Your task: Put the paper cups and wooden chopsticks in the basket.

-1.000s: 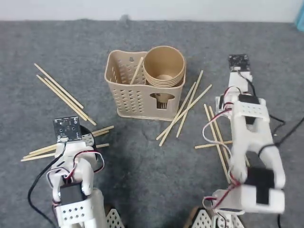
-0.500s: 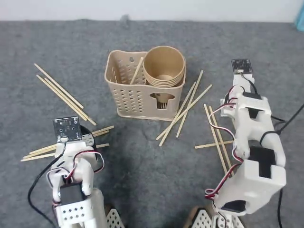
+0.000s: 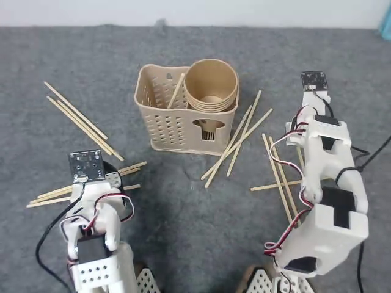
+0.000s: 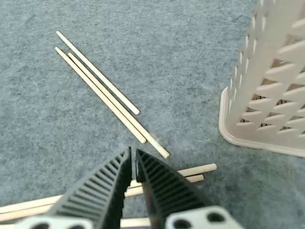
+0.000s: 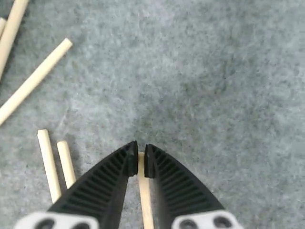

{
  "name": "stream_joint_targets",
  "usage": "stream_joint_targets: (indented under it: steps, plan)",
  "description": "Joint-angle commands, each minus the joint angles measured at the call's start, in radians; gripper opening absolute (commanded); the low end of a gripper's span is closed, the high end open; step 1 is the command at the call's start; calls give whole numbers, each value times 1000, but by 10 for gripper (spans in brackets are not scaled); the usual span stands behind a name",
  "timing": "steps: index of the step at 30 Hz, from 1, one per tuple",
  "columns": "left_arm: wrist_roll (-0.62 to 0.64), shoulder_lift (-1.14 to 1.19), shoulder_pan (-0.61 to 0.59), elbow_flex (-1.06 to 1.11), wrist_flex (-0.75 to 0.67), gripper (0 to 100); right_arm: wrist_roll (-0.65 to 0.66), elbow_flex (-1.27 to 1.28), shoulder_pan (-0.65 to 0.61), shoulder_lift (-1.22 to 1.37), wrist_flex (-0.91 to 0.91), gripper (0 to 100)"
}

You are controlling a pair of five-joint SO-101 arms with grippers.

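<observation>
Far-left chopsticks (image 3: 78, 113): We see three wooden sticks lying together on the grey carpet (image 3: 183, 207), slanting from far left toward the near centre, well apart from the basket.
Left gripper (image 4: 132, 153): Its ridged black jaws are pressed almost together with nothing between them. They hang over the carpet just short of the near ends of those three sticks (image 4: 102, 88).
Near-left chopsticks (image 3: 131, 166): A few more sticks lie crosswise under the left arm (image 3: 91, 207), their ends poking out toward the basket.
Basket (image 3: 183, 131): The beige perforated basket stands upright in the centre, its corner rising to the right of the left gripper.
Paper cups (image 3: 211, 79): A stack of cups sits upright in the basket's right half, mouths open to us.
Basket chopstick (image 3: 176, 90): One stick leans inside the basket, just left of the cups.
Middle chopsticks (image 3: 235, 145): Several sticks fan out on the carpet, touching the basket's right side.
Right chopsticks (image 3: 276, 173): More sticks lie lengthwise beside the right arm (image 3: 324, 177), one crossing them.
Right gripper (image 5: 140, 149): Its jaws are closed on the tip of a single chopstick (image 5: 144, 191), low over the carpet at the far right.
</observation>
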Motion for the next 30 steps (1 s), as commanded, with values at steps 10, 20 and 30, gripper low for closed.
stream_joint_targets:
  steps: [10, 20, 30]
  plan:
    - [3, -11, -6, -4, -14, 15, 135, -64, 1, -13, 104, 23]
    - [3, -11, -6, -4, -14, 15, 212, -63, 2, -12, 171, 85]
    - [3, -11, -6, -4, -12, 15, 209, -86, 10, -27, 183, 6]
